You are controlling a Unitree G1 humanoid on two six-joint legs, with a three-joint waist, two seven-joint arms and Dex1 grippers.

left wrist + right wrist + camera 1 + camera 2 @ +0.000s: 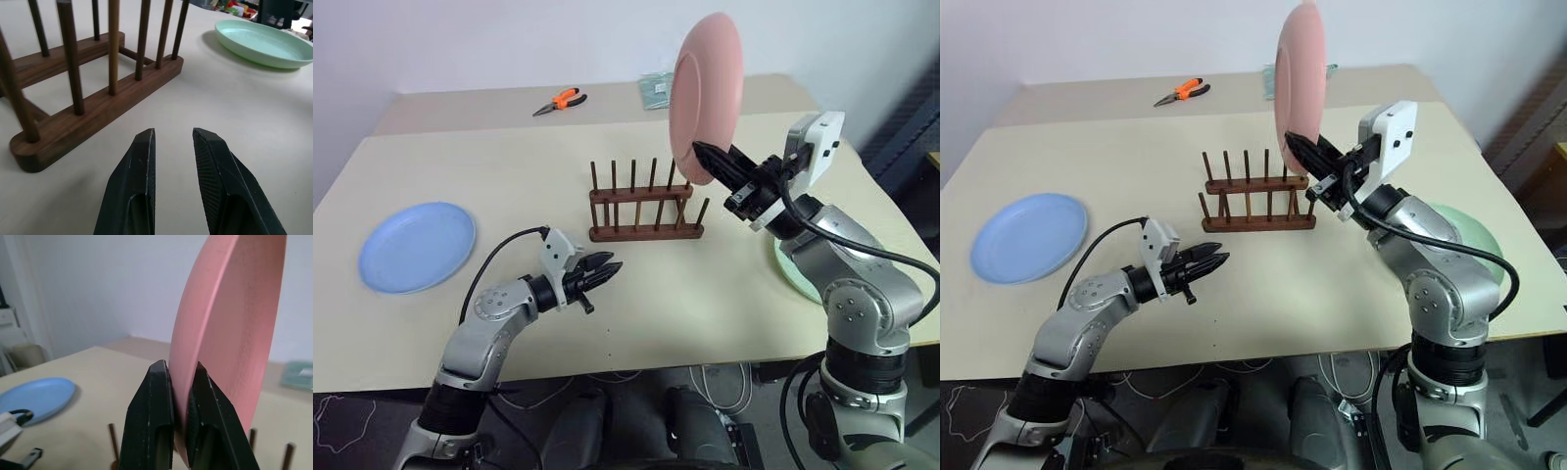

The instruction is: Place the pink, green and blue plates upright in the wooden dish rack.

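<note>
My right gripper point(706, 155) is shut on the lower rim of the pink plate point(705, 88), holding it upright in the air just above the right end of the wooden dish rack point(641, 211). The rack stands empty at the table's middle. In front of the rack, low over the table, my left gripper point(613, 266) is open a little with nothing between its fingers point(137, 166). The blue plate point(416, 245) lies flat at the left of the table. The green plate point(1474, 235) lies flat at the right, partly hidden behind my right arm.
Orange-handled pliers point(561, 100) lie at the back of the table, with a small greenish packet point(653, 90) beside them behind the pink plate. The table point(705, 323) has bare room between the rack and its front edge.
</note>
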